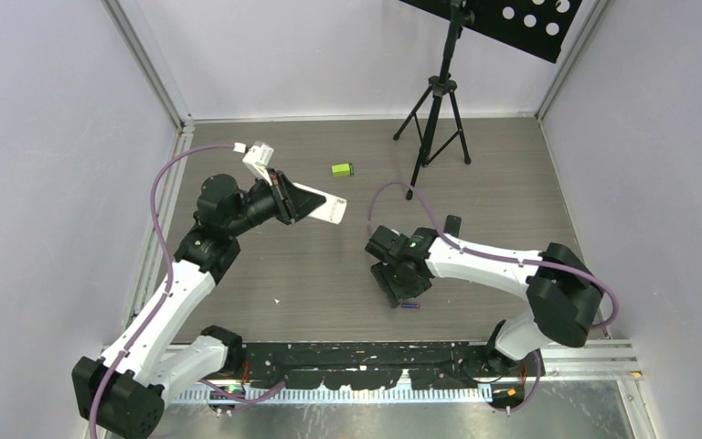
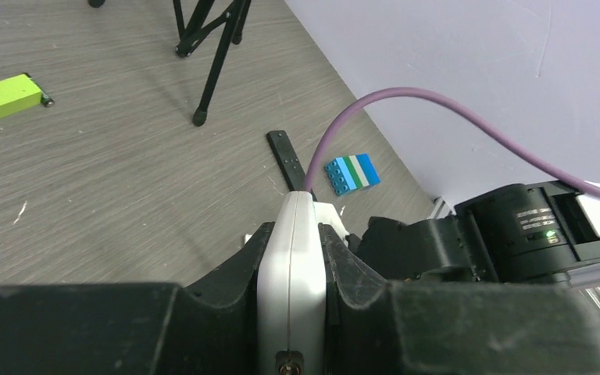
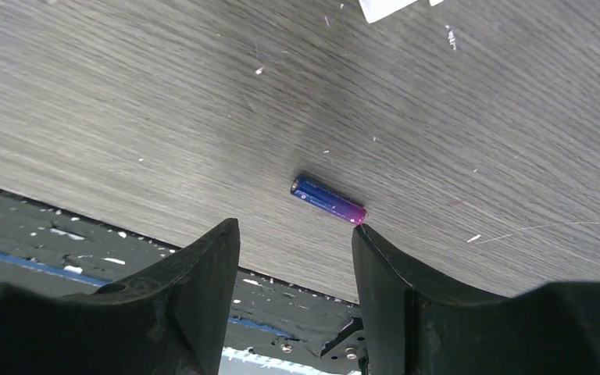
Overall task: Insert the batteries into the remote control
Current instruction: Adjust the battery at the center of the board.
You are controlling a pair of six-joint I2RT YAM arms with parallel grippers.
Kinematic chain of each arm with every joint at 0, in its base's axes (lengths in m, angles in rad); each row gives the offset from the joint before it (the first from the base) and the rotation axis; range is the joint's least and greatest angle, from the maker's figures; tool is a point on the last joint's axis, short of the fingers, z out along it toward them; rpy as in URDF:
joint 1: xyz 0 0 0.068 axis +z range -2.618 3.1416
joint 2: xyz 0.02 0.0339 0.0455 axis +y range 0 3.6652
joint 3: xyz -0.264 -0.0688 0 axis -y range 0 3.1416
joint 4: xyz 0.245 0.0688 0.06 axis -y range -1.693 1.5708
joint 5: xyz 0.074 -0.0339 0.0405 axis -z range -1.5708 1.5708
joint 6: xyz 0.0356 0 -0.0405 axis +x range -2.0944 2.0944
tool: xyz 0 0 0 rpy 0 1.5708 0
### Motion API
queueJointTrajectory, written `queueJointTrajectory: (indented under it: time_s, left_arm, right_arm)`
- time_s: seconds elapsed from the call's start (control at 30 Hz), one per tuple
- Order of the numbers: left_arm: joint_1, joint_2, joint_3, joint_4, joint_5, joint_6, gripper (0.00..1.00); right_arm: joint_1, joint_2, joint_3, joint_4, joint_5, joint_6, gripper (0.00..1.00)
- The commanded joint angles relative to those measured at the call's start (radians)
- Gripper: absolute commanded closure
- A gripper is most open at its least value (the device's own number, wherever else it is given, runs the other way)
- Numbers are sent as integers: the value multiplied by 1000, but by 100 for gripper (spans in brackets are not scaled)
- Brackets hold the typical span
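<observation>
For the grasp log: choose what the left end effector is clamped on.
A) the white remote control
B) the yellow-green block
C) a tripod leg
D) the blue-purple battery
A: the left end effector is shut on the white remote control; the blue-purple battery lies loose below the right end effector.

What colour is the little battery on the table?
The battery is blue fading to purple-pink, seen best in the right wrist view.

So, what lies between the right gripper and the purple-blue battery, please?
Only bare tabletop separates the right gripper from the battery, per the right wrist view.
</observation>
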Motion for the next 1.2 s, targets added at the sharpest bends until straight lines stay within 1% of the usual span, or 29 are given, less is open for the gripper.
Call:
queueJointTrajectory:
  time_s: [0.0,0.2,0.4,0.53,0.67,0.7,0.8,0.93,1.0,1.07,1.1,1.17]
  left_arm:
    - [8,-28,58,-32,-41,47,100]
    - [8,-48,59,-79,-92,72,100]
    - [8,-45,62,-81,-94,74,100]
    - [7,-42,68,-85,-91,76,100]
    - [8,-41,70,-89,-90,76,100]
    - [8,-40,70,-88,-90,74,100]
    - [8,-40,61,-76,-89,61,100]
    - [8,-38,46,-50,-88,37,100]
    - [8,-33,44,-42,-85,30,100]
    - [8,-28,44,-38,-82,26,100]
    - [8,-26,45,-37,-82,25,100]
    - [8,-23,46,-34,-77,24,100]
  right_arm:
    - [7,72,21,-21,13,-14,41]
    - [7,140,36,-38,62,15,44]
    - [7,201,51,-46,94,36,54]
    - [1,226,53,-34,114,49,66]
    - [-20,216,39,-5,117,59,81]
    - [-26,208,34,2,121,60,84]
    - [-54,167,15,28,133,76,87]
    - [-101,91,-15,81,152,113,87]
    - [-132,62,-32,106,148,140,85]
    - [-155,44,-51,125,142,162,80]
    - [-161,40,-59,130,140,172,76]
    - [-171,36,-77,136,127,188,64]
